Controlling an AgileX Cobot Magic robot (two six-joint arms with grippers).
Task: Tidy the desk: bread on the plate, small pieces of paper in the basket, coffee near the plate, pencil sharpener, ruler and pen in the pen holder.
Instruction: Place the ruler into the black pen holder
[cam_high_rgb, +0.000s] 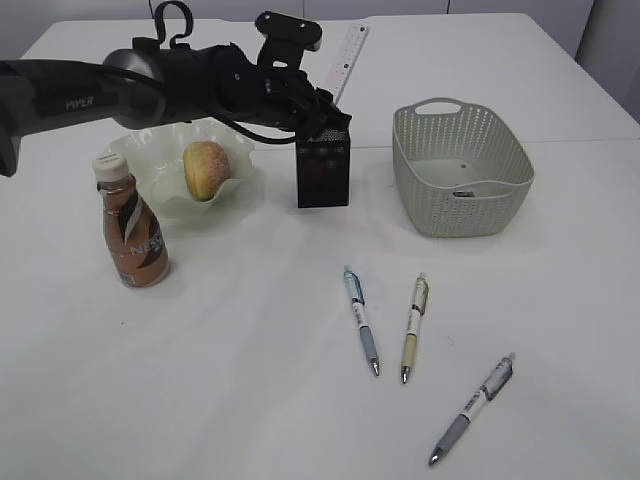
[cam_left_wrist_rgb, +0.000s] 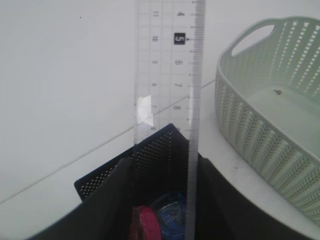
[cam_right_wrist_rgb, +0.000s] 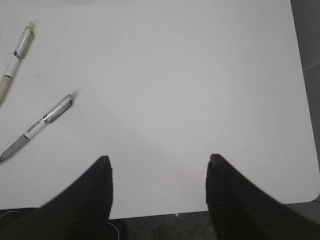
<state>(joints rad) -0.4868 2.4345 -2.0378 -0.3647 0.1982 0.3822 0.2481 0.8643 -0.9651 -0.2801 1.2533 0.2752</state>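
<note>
Currently L gripper (cam_left_wrist_rgb: 165, 200) clamps the ruler (cam_left_wrist_rgb: 170, 75) upright over the pen holder (cam_high_rgb: 323, 170), 3 o'clock of the plate (cam_high_rgb: 160, 195); R gripper (cam_right_wrist_rgb: 157, 185) spread, empty; best lower straight, keep vertical, release once the end's seated.

dark grey floor (cam_right_wrist_rgb: 310, 220) beyond

Bread (cam_high_rgb: 205, 168) on plate (cam_high_rgb: 160, 200), coffee (cam_high_rgb: 131, 233) just left-front of it; pen holder (cam_high_rgb: 323, 175) between plate and basket (cam_high_rgb: 462, 170), ruler (cam_high_rgb: 345, 60) standing in it; three pens (cam_high_rgb: 361, 333) in front.
</note>
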